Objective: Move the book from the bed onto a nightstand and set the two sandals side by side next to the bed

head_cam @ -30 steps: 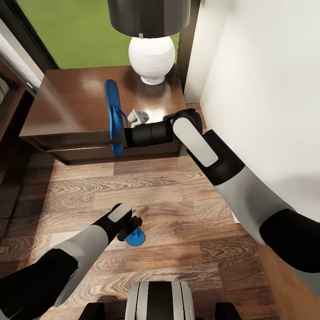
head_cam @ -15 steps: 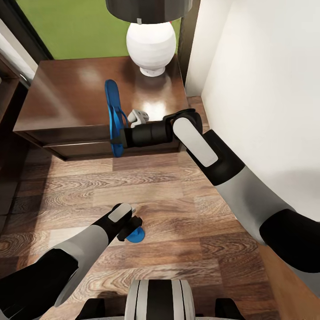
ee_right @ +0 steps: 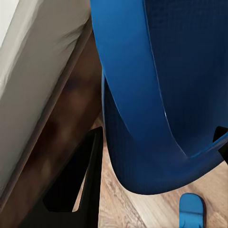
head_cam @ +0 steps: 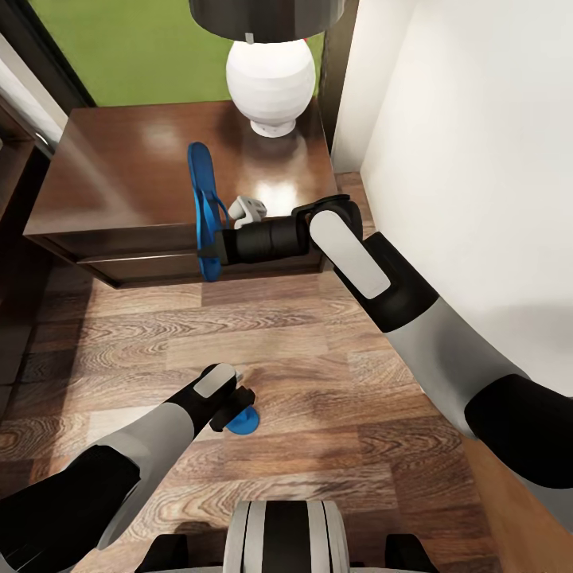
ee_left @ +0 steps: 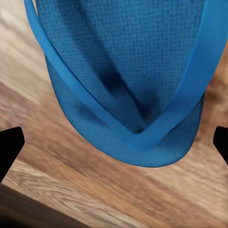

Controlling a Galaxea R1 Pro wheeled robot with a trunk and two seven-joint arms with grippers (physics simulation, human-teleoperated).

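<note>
Right pincer (head_cam: 213,248) pinching one light, floppy sandal (head_cam: 200,199) edge-on, left pincer (head_cam: 237,407) open and empty above the other sandal (head_cam: 243,425); best gripped by sole rim.

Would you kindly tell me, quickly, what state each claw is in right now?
Left claw: open and empty, above a blue sandal on the floor.
Right claw: shut on the other sandal, held on edge.

Nightstand (head_cam: 119,191) ahead, against wall (head_cam: 477,159) at right, lamp (head_cam: 270,79) at its back. One sandal (head_cam: 203,211) upright before nightstand in right gripper (head_cam: 213,245). Other sandal (head_cam: 243,423) nearer, on floor below open left gripper (head_cam: 237,406).
</note>
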